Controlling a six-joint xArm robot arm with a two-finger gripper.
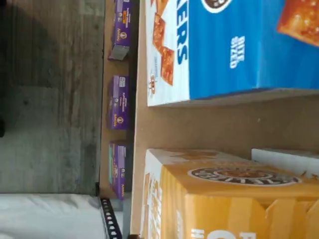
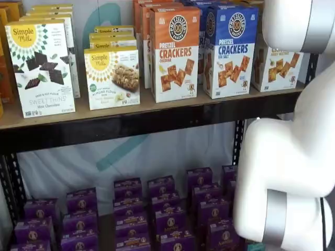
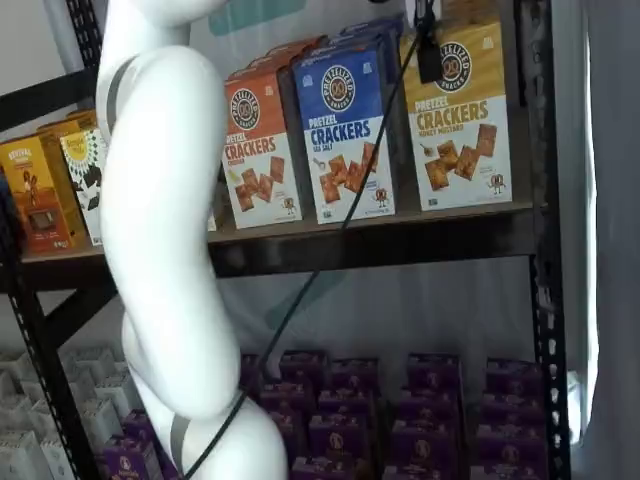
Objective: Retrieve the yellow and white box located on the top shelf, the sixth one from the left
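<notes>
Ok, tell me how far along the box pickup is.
Done: the arm has reached the top shelf, and the tool hangs right at the yellow and white box. In hand: lining up for the grab; the wrist view looks down on that box beside the blue box. Left: gripping it and pulling it out. It stands on the shelf, and I cannot tell whether the tool is open.

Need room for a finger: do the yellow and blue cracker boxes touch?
Apart: wrist view shows bare shelf between blue cracker box and yellow cracker box.
</notes>
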